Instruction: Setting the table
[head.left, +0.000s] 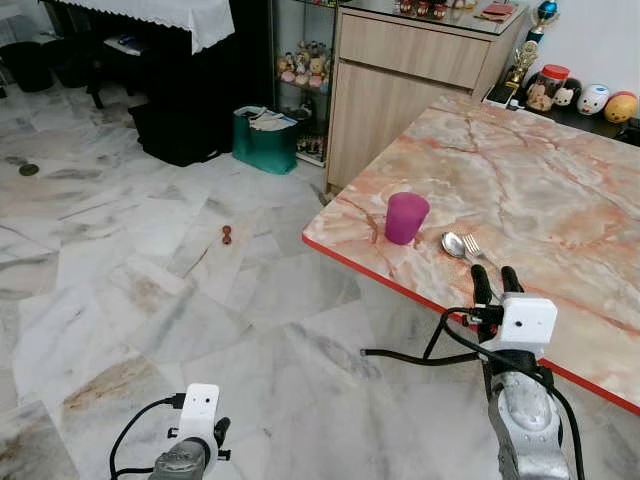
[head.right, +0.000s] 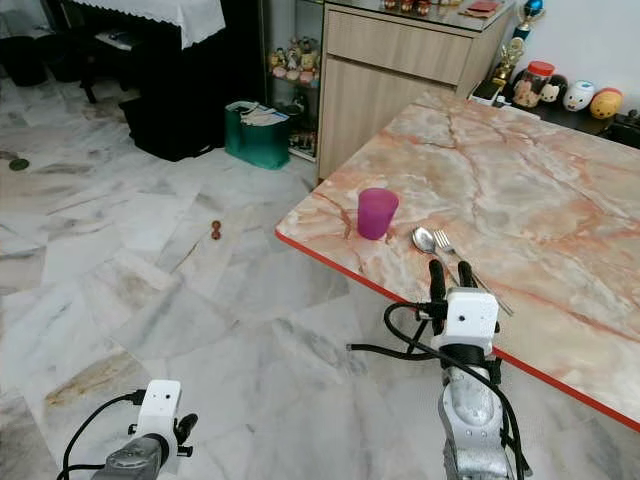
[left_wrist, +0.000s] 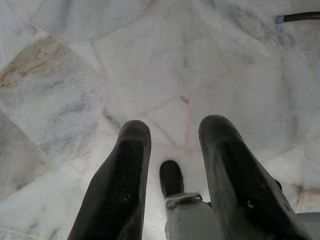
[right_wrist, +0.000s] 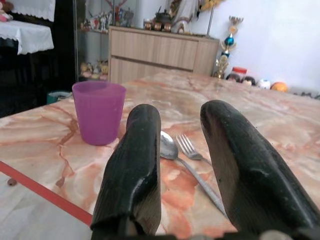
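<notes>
Head view: a purple cup (head.left: 406, 217) stands near the table (head.left: 560, 190) corner, spoon (head.left: 455, 245) and fork (head.left: 474, 246) just beside it. Right gripper (head.left: 497, 282) hovers at the edge, fingers apart, empty.

Left wrist: left gripper (left_wrist: 172, 150) hangs open over the floor (left_wrist: 165, 65).

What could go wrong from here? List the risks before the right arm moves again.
1. The purple cup stands near the table's red edge; a nudge from the open right gripper could send it to the floor.
2. The spoon and fork lie close together, so the fingers may snag both.
3. The black cable hanging by the arm might catch on that edge.
</notes>
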